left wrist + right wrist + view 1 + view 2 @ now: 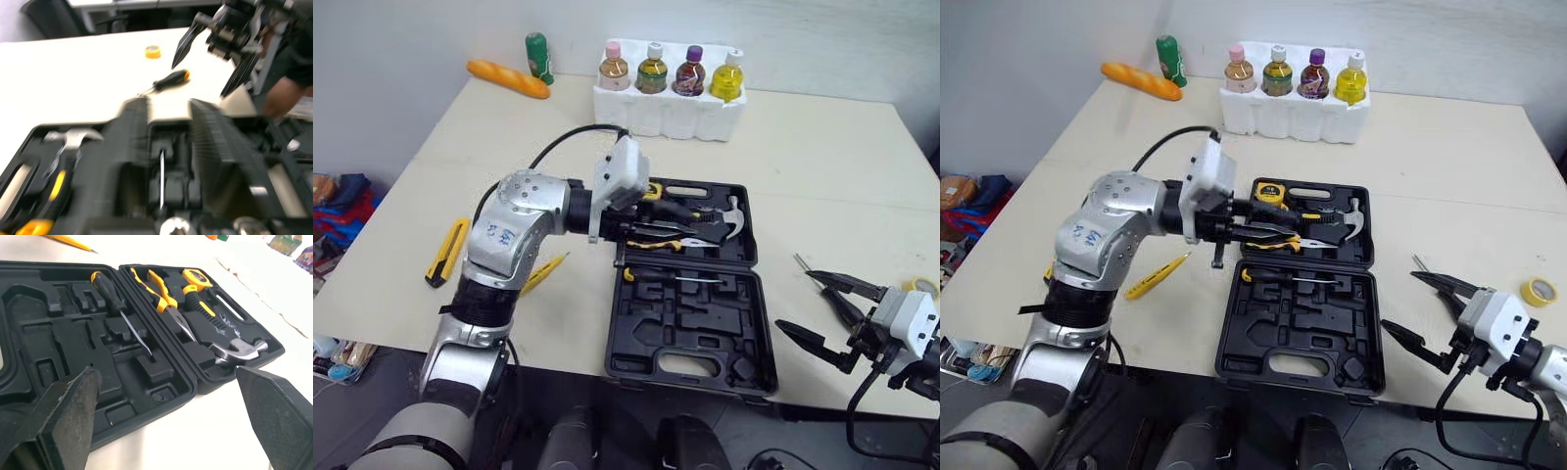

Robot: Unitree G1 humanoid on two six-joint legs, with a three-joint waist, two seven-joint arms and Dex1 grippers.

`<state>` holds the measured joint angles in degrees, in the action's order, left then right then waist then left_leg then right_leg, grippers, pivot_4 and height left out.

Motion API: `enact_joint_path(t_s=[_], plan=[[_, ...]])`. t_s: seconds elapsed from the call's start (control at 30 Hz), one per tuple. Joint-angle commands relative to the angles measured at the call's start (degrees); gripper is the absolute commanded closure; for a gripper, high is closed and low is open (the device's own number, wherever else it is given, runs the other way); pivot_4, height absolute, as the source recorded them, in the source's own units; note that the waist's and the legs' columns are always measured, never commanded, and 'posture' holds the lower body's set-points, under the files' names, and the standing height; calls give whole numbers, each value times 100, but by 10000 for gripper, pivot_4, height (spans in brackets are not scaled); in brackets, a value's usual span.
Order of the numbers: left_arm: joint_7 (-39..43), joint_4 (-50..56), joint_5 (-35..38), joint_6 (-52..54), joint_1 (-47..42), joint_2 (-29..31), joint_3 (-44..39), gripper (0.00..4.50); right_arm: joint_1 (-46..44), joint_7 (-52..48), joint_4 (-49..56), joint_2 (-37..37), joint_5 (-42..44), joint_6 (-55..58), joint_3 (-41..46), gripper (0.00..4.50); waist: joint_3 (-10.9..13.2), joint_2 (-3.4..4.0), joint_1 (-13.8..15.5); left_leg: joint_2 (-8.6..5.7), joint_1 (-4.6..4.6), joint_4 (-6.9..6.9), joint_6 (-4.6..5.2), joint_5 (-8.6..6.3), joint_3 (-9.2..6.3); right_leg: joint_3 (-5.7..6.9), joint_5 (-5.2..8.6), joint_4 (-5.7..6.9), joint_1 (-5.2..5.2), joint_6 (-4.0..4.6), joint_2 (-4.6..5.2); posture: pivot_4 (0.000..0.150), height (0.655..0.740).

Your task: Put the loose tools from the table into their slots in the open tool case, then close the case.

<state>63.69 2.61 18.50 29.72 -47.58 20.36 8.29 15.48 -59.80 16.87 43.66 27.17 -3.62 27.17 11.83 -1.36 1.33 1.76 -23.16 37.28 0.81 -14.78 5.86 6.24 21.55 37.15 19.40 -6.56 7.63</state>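
The black tool case [685,343] lies open in the middle of the table. Its far half holds a hammer [234,350], yellow-handled pliers [161,296] and a tape measure [195,278]. A black screwdriver [117,303] lies in the near half. My left gripper [168,103] hovers nearly closed over the case's left side, with nothing between its fingers. My right gripper [794,301] stands wide open at the table's front right, beside the case. Loose on the table are a yellow utility knife [446,252], a yellow tester pen [1156,276] and a small black-and-orange screwdriver [168,81].
A white foam tray [671,113] with several bottles stands at the back. A bread loaf [507,78] and a green bottle [539,57] lie at the back left. A yellow tape roll [1538,291] sits near the right edge.
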Motion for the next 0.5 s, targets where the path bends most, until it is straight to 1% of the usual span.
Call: enact_joint_path(t_s=[0.03, 0.17, 0.23, 0.33, 0.5], plan=[[-346, -275, -218, -550, 472, -295, 271, 44794, -113, -124, -89, 28, 61, -153, 18, 0, 0, 0, 4, -1, 0, 2, 2, -1, 0, 0, -1, -1, -1, -1, 1, 1500, 7400], [-571, -604, -812, -1167, 792, -320, 756, 44794, -111, -191, -115, 5, 46, -177, 19, 0, 0, 0, 17, -1, -7, 1, 2, -1, -3, 4, -1, -4, 2, -2, 0, 1500, 7400], [-716, -806, -965, -1329, 850, -387, 857, 44794, -121, -171, -111, -3, 36, -174, 19, 0, 0, 0, 14, -1, -6, 2, 2, -1, 0, 4, -1, -3, 2, -2, 0, 1500, 7400], [-1043, -1140, -1100, -1295, 855, -557, 876, 44794, -81, -106, -47, -50, 17, -177, 6, 0, 0, 0, 11, 0, -4, 4, 3, -2, 0, 4, -1, -1, 0, -2, 1, 1500, 7400], [-1094, -1409, -1271, -1311, 751, -608, 971, 44794, 101, 37, 152, -86, 81, -68, 171, 0, 0, 1, 2, 1, -3, 0, 2, -1, 1, 5, -2, -1, 3, -2, 0, 1500, 7400]])
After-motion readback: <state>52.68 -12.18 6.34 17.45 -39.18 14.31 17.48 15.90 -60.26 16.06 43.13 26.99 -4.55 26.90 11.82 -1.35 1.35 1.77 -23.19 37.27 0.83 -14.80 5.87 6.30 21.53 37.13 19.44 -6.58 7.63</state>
